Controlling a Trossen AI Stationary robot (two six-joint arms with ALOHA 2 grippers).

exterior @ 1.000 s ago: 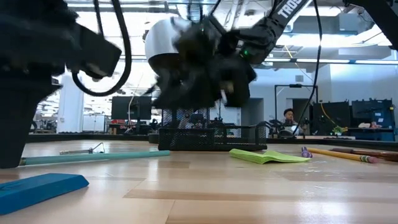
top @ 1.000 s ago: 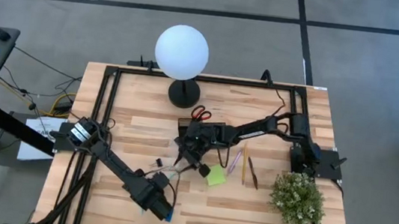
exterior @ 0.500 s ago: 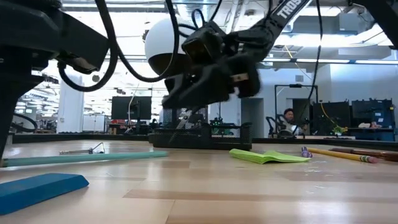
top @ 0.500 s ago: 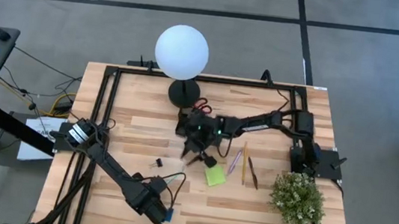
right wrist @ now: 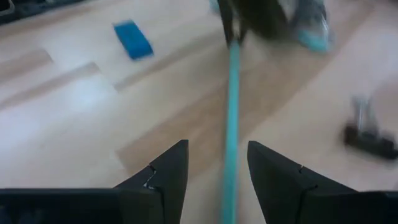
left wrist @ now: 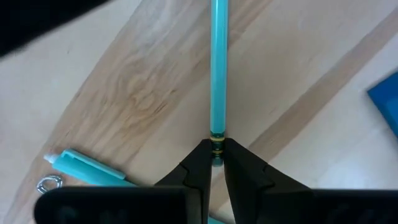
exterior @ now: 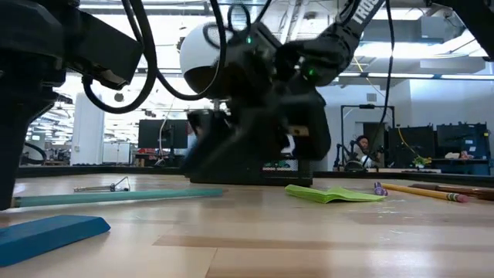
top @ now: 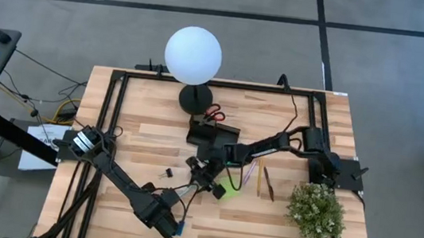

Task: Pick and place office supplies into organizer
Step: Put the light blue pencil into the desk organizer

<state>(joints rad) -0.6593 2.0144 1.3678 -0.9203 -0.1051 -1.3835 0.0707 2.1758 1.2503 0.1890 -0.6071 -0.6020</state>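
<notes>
A light-blue pen (left wrist: 216, 68) lies on the wood, running from my left gripper (left wrist: 216, 155) toward my right gripper (right wrist: 217, 162). My left gripper is shut on one end of the pen, near the table's near edge (top: 172, 209). My right gripper (top: 200, 175) is open and hovers low over the pen's (right wrist: 233, 93) other half, one finger on either side; I cannot tell whether it touches. The black organizer (top: 212, 133) sits farther back, with red-handled scissors (top: 214, 118) behind it. The lime-green sticky pad (top: 228, 189), pencils (top: 259, 174), a black clip (top: 166, 174) and the blue eraser (right wrist: 134, 38) lie flat. My left gripper pinches the pen's end, at its dark band (left wrist: 216, 142), between the two fingertips. The fingers point down onto the pen, square to its length. The pen's length (exterior: 116, 196) rests on the table.
The white globe lamp (top: 193, 55) stands on its round black base (top: 196, 99) at the far edge. A potted plant (top: 316, 211) fills the near right corner. A second light-blue pen piece (left wrist: 84, 167) lies beside my left gripper. Bare wood lies at the near right (top: 263, 229).
My right gripper has moved from over the organizer toward the table's near edge and down, ending low over the pen close to my left gripper. The gap between its fingers is unchanged. The pen stays on the table.
</notes>
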